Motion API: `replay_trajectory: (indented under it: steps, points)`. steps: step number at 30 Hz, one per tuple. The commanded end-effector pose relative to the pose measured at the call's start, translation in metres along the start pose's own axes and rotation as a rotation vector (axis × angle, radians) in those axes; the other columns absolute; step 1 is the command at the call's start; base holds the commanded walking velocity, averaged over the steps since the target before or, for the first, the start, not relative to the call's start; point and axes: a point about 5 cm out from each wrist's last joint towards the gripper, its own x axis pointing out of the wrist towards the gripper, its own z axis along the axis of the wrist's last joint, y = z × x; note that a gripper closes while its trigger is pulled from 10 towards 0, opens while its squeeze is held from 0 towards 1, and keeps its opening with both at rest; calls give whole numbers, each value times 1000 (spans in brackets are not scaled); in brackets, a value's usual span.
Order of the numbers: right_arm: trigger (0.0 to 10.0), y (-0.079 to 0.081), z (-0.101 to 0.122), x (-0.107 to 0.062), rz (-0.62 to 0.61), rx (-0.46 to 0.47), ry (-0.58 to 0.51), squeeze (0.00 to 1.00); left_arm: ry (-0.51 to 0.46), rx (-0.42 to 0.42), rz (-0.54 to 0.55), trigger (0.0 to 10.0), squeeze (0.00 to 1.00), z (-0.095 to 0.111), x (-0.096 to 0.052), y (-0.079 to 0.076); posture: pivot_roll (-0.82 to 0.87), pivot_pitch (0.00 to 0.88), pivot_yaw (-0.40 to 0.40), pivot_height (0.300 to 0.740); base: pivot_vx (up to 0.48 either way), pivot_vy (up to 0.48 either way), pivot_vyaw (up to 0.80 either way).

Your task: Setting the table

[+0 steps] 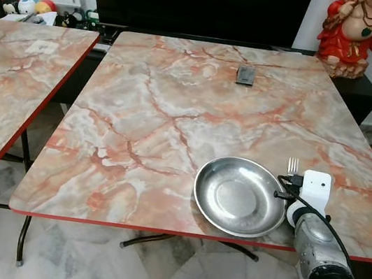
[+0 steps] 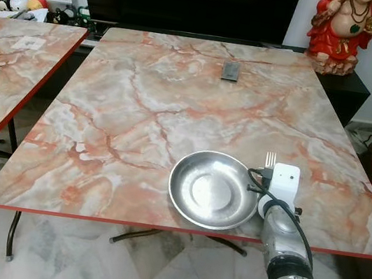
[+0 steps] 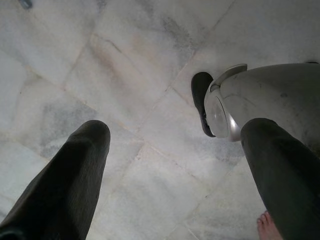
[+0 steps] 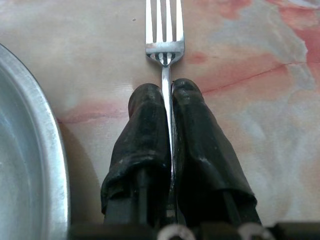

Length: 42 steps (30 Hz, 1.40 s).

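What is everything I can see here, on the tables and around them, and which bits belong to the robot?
Marble-patterned table with red edge: two, pink and grey; one in front of the robot, another to its left.
Round shallow metal plate: one, silver, near the front edge of the main table.
Metal fork: one, silver, just right of the plate, tines pointing away from the robot.
Small flat dark object: one, grey, far side of the main table.
Figurine: one, red and gold, on a dark cabinet behind the table.
Small toys: several, mixed colours, far left.
Tiled floor: pale grey marble.
Right gripper: black, shut on the fork handle.
Left gripper: black, open, above the floor.
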Motion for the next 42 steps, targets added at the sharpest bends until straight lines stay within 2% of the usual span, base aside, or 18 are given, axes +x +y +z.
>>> replay_trajectory:
  steps: [1, 2, 3, 4, 5, 6, 7, 9, 10, 11, 30, 42]
  points:
    - [10000, 4, 1, 1, 6, 14, -1, 333, 38, 13, -6, 10000, 0, -9, -2, -2, -7, 110, 38, 740, 0, 0, 0]
    - [10000, 5, 1, 1, 7, 15, 0, 337, 38, 13, -6, 10000, 0, -9, -2, -2, -6, 110, 39, 740, 0, 0, 0]
    - [10000, 5, 1, 1, 7, 15, 0, 455, 38, 13, -6, 10000, 0, -9, -2, -2, -6, 110, 39, 740, 0, 0, 0]
    - [10000, 5, 1, 1, 6, 15, 0, 522, 38, 13, -6, 10000, 0, -9, -2, -2, -6, 110, 39, 740, 0, 0, 0]
    - [10000, 5, 1, 1, 6, 15, 0, 522, 38, 14, -6, 10000, 0, -9, -2, -2, -6, 110, 39, 740, 0, 0, 0]
    - [10000, 5, 1, 1, 5, 14, 1, 667, 38, 14, -6, 10000, 0, -9, -2, -2, -6, 110, 39, 740, 0, 0, 0]
    - [10000, 5, 0, 1, 4, 13, 1, 663, 38, 14, -5, 10000, 0, -9, -2, -2, -6, 110, 39, 740, 0, 0, 0]
    - [10000, 4, 0, 1, 1, 9, 1, 600, 38, 14, -5, 10000, 0, -9, -2, -2, -6, 110, 39, 740, 0, 0, 0]
    - [10000, 4, 0, 1, 1, 8, 1, 357, 38, 15, -5, 10000, 0, -9, -2, -2, -6, 110, 39, 740, 0, 0, 0]
    - [10000, 4, 1, 1, -2, 5, 1, 0, 38, 15, -5, 10000, 0, -9, -2, -2, -6, 110, 39, 740, 0, 0, 0]
    - [10000, 5, 5, 1, -9, 14, -20, 0, 37, 13, -6, 10000, 0, -9, -2, -2, -8, 108, 37, 740, 0, 0, 0]
    - [10000, 4, 20, 2, -18, 57, -115, 0, 37, 13, -7, 10000, 0, -9, -2, -3, -7, 107, 37, 740, 0, 0, 0]
